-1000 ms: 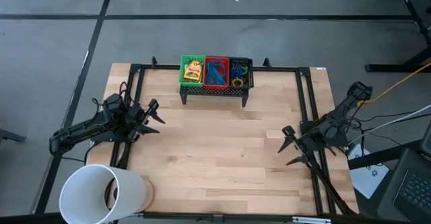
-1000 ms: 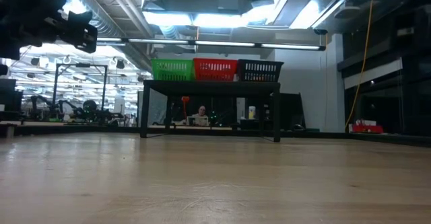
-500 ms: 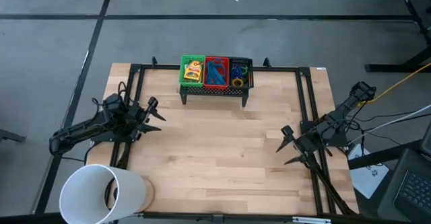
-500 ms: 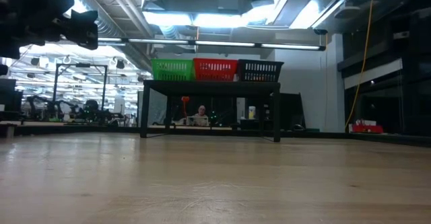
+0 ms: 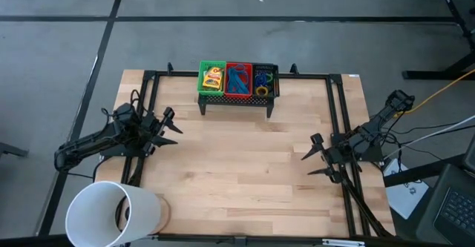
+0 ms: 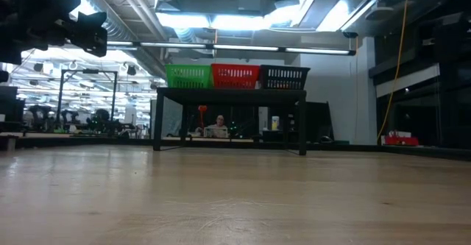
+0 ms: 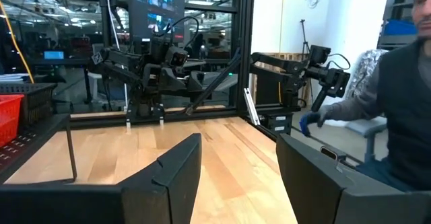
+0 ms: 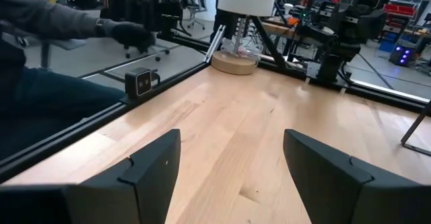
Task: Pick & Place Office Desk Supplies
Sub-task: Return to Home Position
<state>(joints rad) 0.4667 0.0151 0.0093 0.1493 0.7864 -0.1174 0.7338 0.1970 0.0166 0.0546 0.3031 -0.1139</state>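
- Office desk supplies (image 5: 237, 79) are in neither claw. They all sit in three mesh trays on a small black shelf (image 5: 234, 103) at 12 o'clock on the wooden surface (image 5: 245, 169).
- Left claw (image 5: 172, 127) hangs at 9 o'clock, pointing toward 3 o'clock. Its fingers are spread apart and hold nothing; its wrist view shows only bare wood between them.
- Right claw (image 5: 308, 160) hangs at about 4 o'clock, pointing toward 9 o'clock. Its fingers are likewise spread and empty.
- Both claws are well apart from each other and from the shelf.
- The green tray (image 5: 201, 74) stands at the shelf's 9 o'clock end and holds a yellow crayon box (image 5: 214, 77).
- The red tray (image 5: 228, 66) stands in the middle and holds the blue cord bundle (image 5: 238, 81).
- The black tray (image 5: 276, 78) stands at the 3 o'clock end and holds the rubber-band rings (image 5: 262, 90). A yellow one shows plainly; the other colours are hard to tell.
- In the low view the three trays stand upright, side by side in a row on top of the shelf.
- A big white cylinder (image 5: 111, 213) stands at the 7 o'clock corner on a round wooden base (image 8: 236, 62).
- Beyond the surface's black frame rail (image 8: 165, 76), the right wrist view shows a person's sleeve and dark-gloved hand (image 8: 131, 34).
- The left wrist view shows a person in dark clothing (image 7: 404, 103) off the surface's edge, with a blue-gloved hand.
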